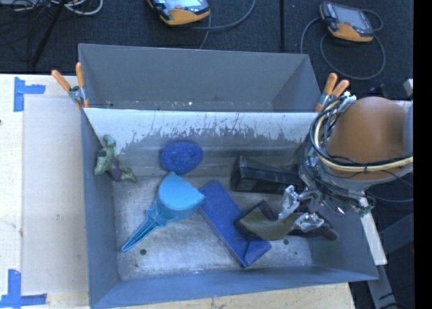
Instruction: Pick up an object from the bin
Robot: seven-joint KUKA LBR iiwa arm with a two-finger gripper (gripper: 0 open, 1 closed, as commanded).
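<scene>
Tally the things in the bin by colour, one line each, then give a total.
Blue: 3 (round lump, light blue scoop, flat slab)
Black: 1 (boxy block)
Olive-brown: 1 (flat piece beside the claw)
Green and purple: 1 (small figure)
Total: 6

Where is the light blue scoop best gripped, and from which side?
I'd grip the light blue scoop by its tapered handle, from above. The handle lies flat on bare floor, pointing lower left; the round head is wide and sits beside the dark blue pad.
</scene>
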